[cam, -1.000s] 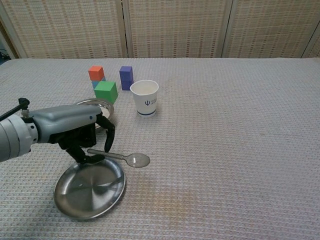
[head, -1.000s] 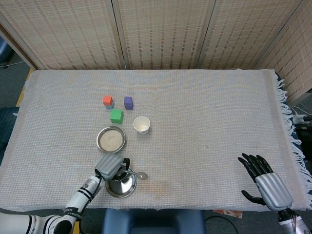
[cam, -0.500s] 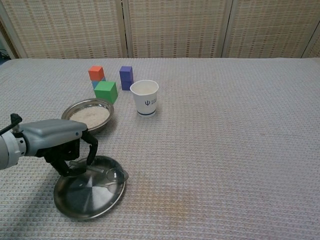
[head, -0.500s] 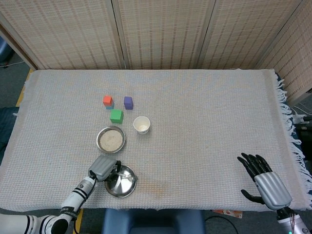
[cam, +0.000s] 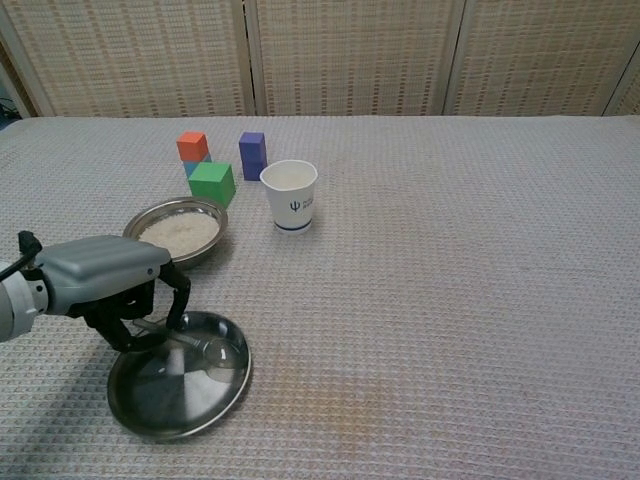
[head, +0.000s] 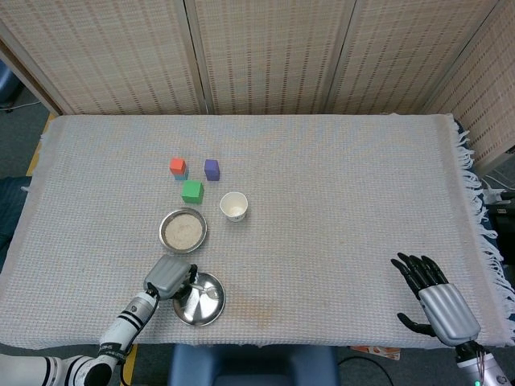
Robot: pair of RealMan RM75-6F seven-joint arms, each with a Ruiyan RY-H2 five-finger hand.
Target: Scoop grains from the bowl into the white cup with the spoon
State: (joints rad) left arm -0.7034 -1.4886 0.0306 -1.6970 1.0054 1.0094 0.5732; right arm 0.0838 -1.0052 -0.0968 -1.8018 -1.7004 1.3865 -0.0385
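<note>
The steel bowl (head: pixel 183 230) (cam: pixel 182 229) of pale grains sits left of centre. Just right of it and a little farther back, the white cup (head: pixel 234 206) (cam: pixel 291 195) stands upright. Nearer the front edge lies a steel plate (head: pixel 201 299) (cam: pixel 180 400). The spoon (head: pixel 211 294) (cam: pixel 213 348) rests in that plate with its bowl toward the plate's right rim. My left hand (head: pixel 169 277) (cam: pixel 110 285) is at the plate's left rim, its fingers curled around the spoon's handle. At the front right corner my right hand (head: pixel 438 301) hovers with its fingers spread and nothing in it.
Behind the bowl stand a green block (head: pixel 192 191) (cam: pixel 212 183), a red block (head: pixel 178 166) (cam: pixel 192 146) on a blue one, and a purple block (head: pixel 212 169) (cam: pixel 252 150). The woven cloth (head: pixel 346 201) covers the table; its fringed edge hangs at the right.
My left hand drew back to the left with the spoon. The spoon's bowl went from the cloth beside the plate to inside the plate. The right hand stayed put.
</note>
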